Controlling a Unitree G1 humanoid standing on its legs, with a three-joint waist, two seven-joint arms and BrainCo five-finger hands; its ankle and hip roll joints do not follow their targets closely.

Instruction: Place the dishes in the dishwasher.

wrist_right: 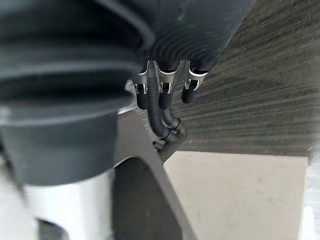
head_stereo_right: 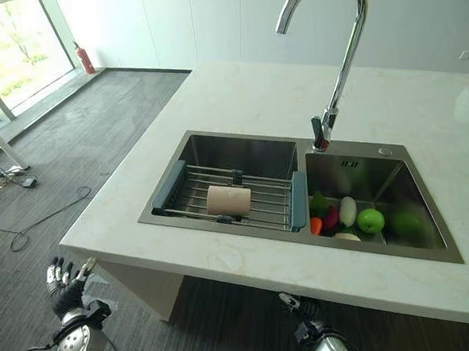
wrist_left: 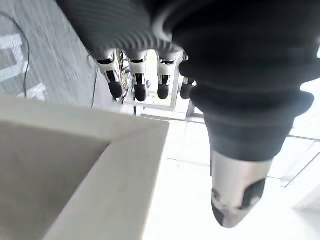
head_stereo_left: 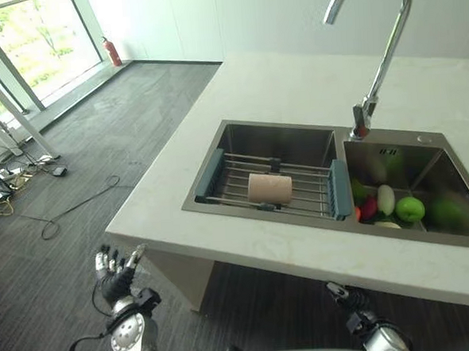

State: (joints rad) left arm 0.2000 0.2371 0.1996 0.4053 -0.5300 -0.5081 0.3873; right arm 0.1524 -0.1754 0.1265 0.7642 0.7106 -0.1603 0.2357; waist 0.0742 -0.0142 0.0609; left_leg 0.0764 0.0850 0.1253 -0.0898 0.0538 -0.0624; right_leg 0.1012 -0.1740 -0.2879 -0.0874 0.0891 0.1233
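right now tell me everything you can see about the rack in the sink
The rack is a drying rack of thin metal bars with a blue-grey end piece at each side. It spans the left basin of the steel sink, its ends resting on the basin's edges, and sits level. A pale beige cup lies on its side on the bars, near the middle. A small dark clip sits on its far bar. Neither hand touches it.

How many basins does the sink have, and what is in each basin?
2. The left basin holds a drying rack with a beige cup lying on it; the right basin holds fruit and vegetables, some possibly hidden.
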